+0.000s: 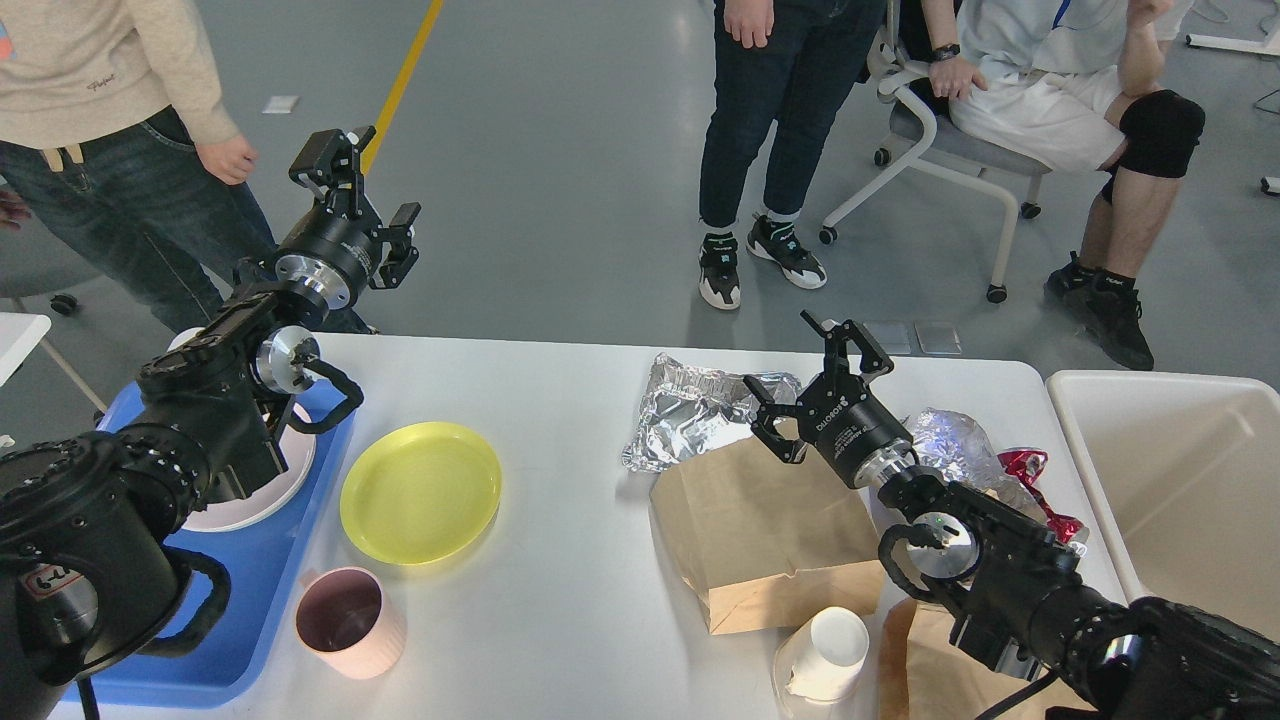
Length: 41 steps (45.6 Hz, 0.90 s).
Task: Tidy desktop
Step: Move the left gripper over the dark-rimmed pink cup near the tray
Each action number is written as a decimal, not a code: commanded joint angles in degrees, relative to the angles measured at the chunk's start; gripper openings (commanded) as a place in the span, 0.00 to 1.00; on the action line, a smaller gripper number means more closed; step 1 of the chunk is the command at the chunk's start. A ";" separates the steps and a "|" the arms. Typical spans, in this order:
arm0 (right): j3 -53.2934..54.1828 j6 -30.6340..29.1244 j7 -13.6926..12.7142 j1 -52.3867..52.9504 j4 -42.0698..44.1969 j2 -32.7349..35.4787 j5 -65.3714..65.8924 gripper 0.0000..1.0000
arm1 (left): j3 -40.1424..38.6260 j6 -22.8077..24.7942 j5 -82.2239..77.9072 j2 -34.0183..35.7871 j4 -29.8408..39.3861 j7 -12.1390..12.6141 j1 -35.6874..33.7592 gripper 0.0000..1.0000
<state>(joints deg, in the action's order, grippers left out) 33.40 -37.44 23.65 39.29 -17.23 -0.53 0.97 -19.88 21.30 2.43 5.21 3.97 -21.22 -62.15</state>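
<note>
The desktop [560, 620] spreads white below me, reaching from the blue tray [245, 640] at my near left to the beige bin [1160, 470] beside its right edge, and the clutter on it seems sorted by kind already: dishes lie left, rubbish lies right. My left gripper [362, 190] hangs high over the far left corner, out past the table edge, fingers spread apart and holding nothing; I judge it is raised there to clear the white plate [262, 492] that sits inside the tray. Just right of the tray lies the yellow plate [421, 491], and near it the pink cup [350, 621], both on the table and within easy reach of that arm. My right gripper [812, 388] hovers with its fingers apart and empty over the far edge of the brown paper bag [765, 535], just beside the crumpled foil [690, 410]. A white paper cup [825, 655] stands at the near edge. The bin stands close to this arm, probably so wrappers and bags need only a short carry.
</note>
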 commanded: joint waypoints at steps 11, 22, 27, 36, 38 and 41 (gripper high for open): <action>0.00 0.00 -0.01 0.00 0.00 0.00 0.00 1.00 | 17.58 0.06 -0.06 1.73 -0.37 0.13 -3.59 0.96; 0.00 -0.09 -0.01 0.00 0.00 0.00 0.00 1.00 | 29.18 0.06 -0.06 1.65 -0.37 0.13 -5.17 0.96; 0.00 0.00 -0.01 0.00 0.00 0.00 0.00 1.00 | 37.96 0.32 -0.06 1.47 -0.19 0.13 -5.26 0.96; 0.00 0.00 -0.01 0.00 0.00 0.00 0.00 1.00 | 57.91 4.36 0.03 1.38 0.42 0.13 -8.33 0.96; 0.00 0.00 -0.01 0.00 0.00 0.00 0.00 1.00 | 61.43 7.17 0.03 1.38 0.42 0.13 -8.69 0.96; 0.00 0.00 -0.01 0.00 0.00 0.00 0.00 1.00 | 65.92 12.09 0.12 1.38 0.51 -0.05 -9.12 0.96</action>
<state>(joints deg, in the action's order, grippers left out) 33.40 -37.45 23.65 39.29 -17.23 -0.53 0.97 37.68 26.21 2.44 6.57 4.37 -21.10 -70.37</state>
